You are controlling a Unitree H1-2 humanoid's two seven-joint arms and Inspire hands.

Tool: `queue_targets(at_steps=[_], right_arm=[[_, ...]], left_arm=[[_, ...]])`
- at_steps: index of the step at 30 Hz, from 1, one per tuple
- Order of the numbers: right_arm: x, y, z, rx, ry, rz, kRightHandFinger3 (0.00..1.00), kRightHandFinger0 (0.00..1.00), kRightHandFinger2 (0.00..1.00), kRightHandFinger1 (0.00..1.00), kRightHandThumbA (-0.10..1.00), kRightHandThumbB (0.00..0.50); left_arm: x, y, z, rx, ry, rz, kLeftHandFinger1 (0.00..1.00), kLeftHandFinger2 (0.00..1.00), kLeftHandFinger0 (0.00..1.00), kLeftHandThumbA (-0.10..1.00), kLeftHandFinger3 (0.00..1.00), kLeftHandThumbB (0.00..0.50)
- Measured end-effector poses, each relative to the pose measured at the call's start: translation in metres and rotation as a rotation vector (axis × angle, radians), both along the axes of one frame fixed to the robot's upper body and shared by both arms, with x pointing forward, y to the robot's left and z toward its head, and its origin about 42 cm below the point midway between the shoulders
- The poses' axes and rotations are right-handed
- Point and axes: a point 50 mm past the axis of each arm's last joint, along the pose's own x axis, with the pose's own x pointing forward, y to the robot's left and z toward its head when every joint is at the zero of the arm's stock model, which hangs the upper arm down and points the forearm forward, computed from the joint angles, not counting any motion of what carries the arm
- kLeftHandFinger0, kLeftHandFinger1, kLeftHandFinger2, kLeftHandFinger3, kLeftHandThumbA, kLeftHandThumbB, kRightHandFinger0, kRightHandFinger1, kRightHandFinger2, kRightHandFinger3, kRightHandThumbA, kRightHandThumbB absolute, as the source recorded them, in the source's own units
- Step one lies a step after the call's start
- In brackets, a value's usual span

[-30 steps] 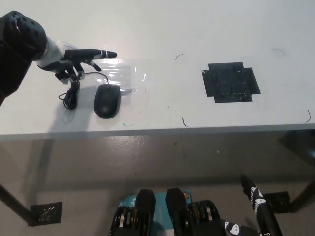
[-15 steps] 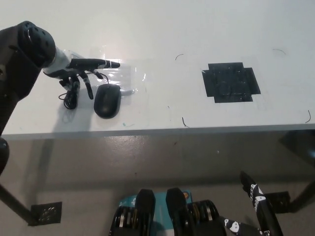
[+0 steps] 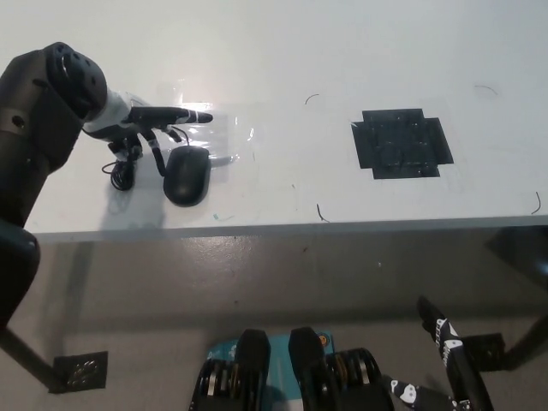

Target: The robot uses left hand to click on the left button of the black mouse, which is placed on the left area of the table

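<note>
A: Which step is shown, and how is it best carried out?

B: The left hand [image 3: 154, 128] is seen in the upper left of the frame, just above and beside the far end of the black, oval, matte plastic mouse [image 3: 187, 174]. Nothing is held; one finger is stretched out level toward frame right, while the others are curled downward and spread apart. By judgement, the click is not yet made. The extended fingertip should be brought over the mouse's far end, on its left half, then lowered straight down so that the body is pressed and not pushed sideways.

A: How is the task's thing to be described?

B: The mouse is laid flat on the white bench [image 3: 282, 51], left of centre and near the front edge. Its thin black cable [image 3: 122, 171] is bundled in a loose coil at its picture-left side. A patch of black tape [image 3: 400, 143] is seen well apart, toward the right.

A: And the other hand?

B: Only part of the black right hand [image 3: 449, 355] is shown at the lower right, below the bench; whether it is open cannot be told.
</note>
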Motion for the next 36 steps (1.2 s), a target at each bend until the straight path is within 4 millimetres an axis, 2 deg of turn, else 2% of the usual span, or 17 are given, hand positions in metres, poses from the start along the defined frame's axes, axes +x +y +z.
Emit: queue_targets(at_steps=[1, 4, 6, 9, 10, 11, 12, 17, 20, 21, 23, 26, 28, 34, 35, 36], right_arm=[[0.000, 0.000, 0.000, 0.000, 0.000, 0.000, 1.00, 1.00, 1.00, 1.00, 1.00, 0.156], [0.000, 0.000, 0.000, -0.001, 0.000, 0.000, 1.00, 1.00, 1.00, 1.00, 1.00, 0.144], [0.000, 0.000, 0.000, -0.001, 0.000, 0.000, 1.00, 1.00, 1.00, 1.00, 1.00, 0.158], [0.000, 0.000, 0.000, -0.001, 0.000, 0.001, 1.00, 1.00, 1.00, 1.00, 1.00, 0.169], [0.000, 0.000, 0.000, -0.001, 0.000, 0.001, 1.00, 1.00, 1.00, 1.00, 1.00, 0.170], [0.000, 0.000, 0.000, -0.001, -0.001, 0.001, 1.00, 1.00, 1.00, 1.00, 1.00, 0.169], [0.000, 0.000, 0.001, -0.001, -0.002, 0.001, 1.00, 1.00, 1.00, 1.00, 1.00, 0.168], [0.002, -0.001, 0.002, -0.005, -0.007, 0.003, 1.00, 1.00, 1.00, 1.00, 1.00, 0.163], [0.003, -0.001, 0.003, -0.006, -0.011, 0.004, 1.00, 1.00, 1.00, 1.00, 1.00, 0.167], [0.004, -0.001, 0.003, -0.006, -0.012, 0.004, 1.00, 1.00, 1.00, 1.00, 1.00, 0.173], [0.005, -0.001, 0.004, -0.006, -0.014, 0.005, 1.00, 1.00, 1.00, 1.00, 1.00, 0.172], [0.006, -0.001, 0.005, -0.006, -0.019, 0.006, 1.00, 1.00, 1.00, 1.00, 1.00, 0.166], [0.007, -0.001, 0.006, -0.006, -0.022, 0.006, 1.00, 1.00, 1.00, 1.00, 1.00, 0.173], [0.009, -0.001, 0.007, -0.008, -0.026, 0.007, 1.00, 1.00, 1.00, 1.00, 1.00, 0.180], [0.009, -0.001, 0.007, -0.008, -0.026, 0.007, 1.00, 1.00, 1.00, 1.00, 1.00, 0.180], [0.009, -0.001, 0.007, -0.008, -0.026, 0.007, 1.00, 1.00, 1.00, 1.00, 1.00, 0.175]], left_arm=[[0.000, -0.001, 0.000, 0.003, -0.001, -0.005, 0.01, 0.39, 0.00, 1.00, 1.00, 0.305], [0.001, -0.004, 0.001, 0.002, 0.000, -0.013, 0.00, 0.22, 0.00, 1.00, 1.00, 0.275], [0.001, -0.006, 0.002, 0.003, 0.004, -0.018, 0.00, 0.19, 0.00, 1.00, 1.00, 0.274], [0.001, -0.012, 0.003, 0.012, 0.013, -0.028, 0.02, 0.28, 0.00, 1.00, 1.00, 0.239], [0.002, -0.014, 0.005, 0.020, 0.015, -0.034, 0.01, 0.28, 0.00, 1.00, 1.00, 0.221], [0.002, -0.016, 0.007, 0.025, 0.017, -0.038, 0.00, 0.25, 0.00, 1.00, 1.00, 0.211], [0.002, -0.017, 0.009, 0.029, 0.018, -0.041, 0.00, 0.16, 0.00, 1.00, 1.00, 0.210], [0.004, -0.019, 0.021, 0.055, 0.027, -0.051, 0.00, 0.02, 0.00, 1.00, 1.00, 0.231], [0.004, -0.017, 0.021, 0.054, 0.047, -0.038, 0.00, 0.08, 0.00, 1.00, 1.00, 0.235], [0.004, -0.017, 0.021, 0.055, 0.049, -0.038, 0.00, 0.18, 0.00, 1.00, 1.00, 0.241], [0.004, -0.018, 0.019, 0.061, 0.052, -0.038, 0.00, 0.21, 0.00, 1.00, 1.00, 0.233], [0.004, -0.018, 0.018, 0.068, 0.055, -0.038, 0.00, 0.19, 0.00, 1.00, 1.00, 0.237], [0.004, -0.018, 0.017, 0.070, 0.060, -0.035, 0.00, 0.22, 0.00, 1.00, 1.00, 0.244], [0.003, -0.013, 0.013, 0.083, 0.078, -0.013, 0.00, 0.17, 0.00, 1.00, 1.00, 0.267], [0.003, -0.013, 0.013, 0.087, 0.078, -0.013, 0.00, 0.13, 0.00, 1.00, 1.00, 0.260], [0.003, -0.013, 0.013, 0.091, 0.077, -0.013, 0.00, 0.15, 0.00, 1.00, 1.00, 0.240]])
